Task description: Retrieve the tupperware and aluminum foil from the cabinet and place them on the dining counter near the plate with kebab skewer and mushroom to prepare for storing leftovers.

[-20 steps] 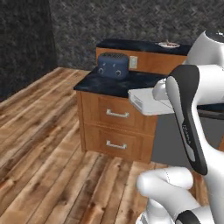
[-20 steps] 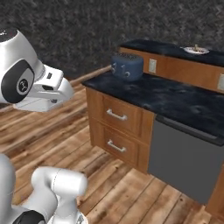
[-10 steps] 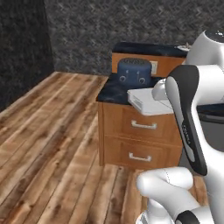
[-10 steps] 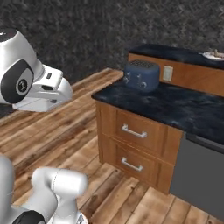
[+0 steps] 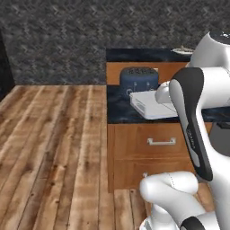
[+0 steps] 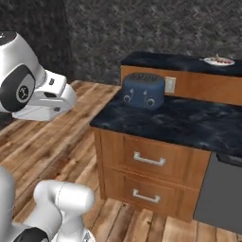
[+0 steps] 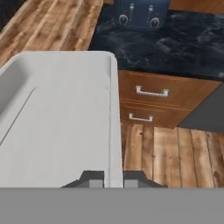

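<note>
White tupperware [image 7: 57,118], navy toaster [image 6: 143,90], dark marbled counter [image 6: 189,124].

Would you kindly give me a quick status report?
Gripper shut on tupperware. Plate on far raised counter. Toaster sits between.

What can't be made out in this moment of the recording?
- Plate contents: too small and far in the right base view; in the left base view the arm cuts the plate off.
- Tupperware's far end: the arm covers it in the left base view.
</note>
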Controlling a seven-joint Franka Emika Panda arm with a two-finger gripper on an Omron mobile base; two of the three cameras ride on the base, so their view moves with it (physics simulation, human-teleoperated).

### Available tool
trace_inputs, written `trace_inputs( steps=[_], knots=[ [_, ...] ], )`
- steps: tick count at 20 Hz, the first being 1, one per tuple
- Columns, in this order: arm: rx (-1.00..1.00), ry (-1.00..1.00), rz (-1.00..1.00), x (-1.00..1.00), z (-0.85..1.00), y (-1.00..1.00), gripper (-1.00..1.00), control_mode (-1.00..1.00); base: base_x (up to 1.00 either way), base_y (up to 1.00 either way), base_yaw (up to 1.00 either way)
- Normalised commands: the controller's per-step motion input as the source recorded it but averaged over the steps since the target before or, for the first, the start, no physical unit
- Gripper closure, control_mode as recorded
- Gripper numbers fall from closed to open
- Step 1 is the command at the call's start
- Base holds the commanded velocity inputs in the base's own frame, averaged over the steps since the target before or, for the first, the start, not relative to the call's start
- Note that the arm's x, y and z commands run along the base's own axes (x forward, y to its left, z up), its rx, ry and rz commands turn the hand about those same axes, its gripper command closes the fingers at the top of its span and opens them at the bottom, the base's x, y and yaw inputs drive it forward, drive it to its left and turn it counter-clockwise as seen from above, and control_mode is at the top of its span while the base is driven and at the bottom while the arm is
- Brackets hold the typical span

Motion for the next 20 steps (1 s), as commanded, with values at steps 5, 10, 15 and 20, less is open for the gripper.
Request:
trace_inputs(
  steps=[5, 10, 15, 20],
  knots=[
    [0.00, 0.00, 0.00, 0.00, 0.00, 0.00, 1.00, 1.00, 0.85, 1.00, -0.52],
    [0.00, 0.00, 0.00, 0.00, 0.00, 0.00, 1.00, 1.00, 0.68, 1.00, -0.44],
    [0.00, 0.00, 0.00, 0.00, 0.00, 0.00, 1.00, 1.00, 0.71, 1.00, -0.42],
    [0.00, 0.00, 0.00, 0.00, 0.00, 0.00, 1.00, 1.00, 0.75, 1.00, -0.46]
  ],
)
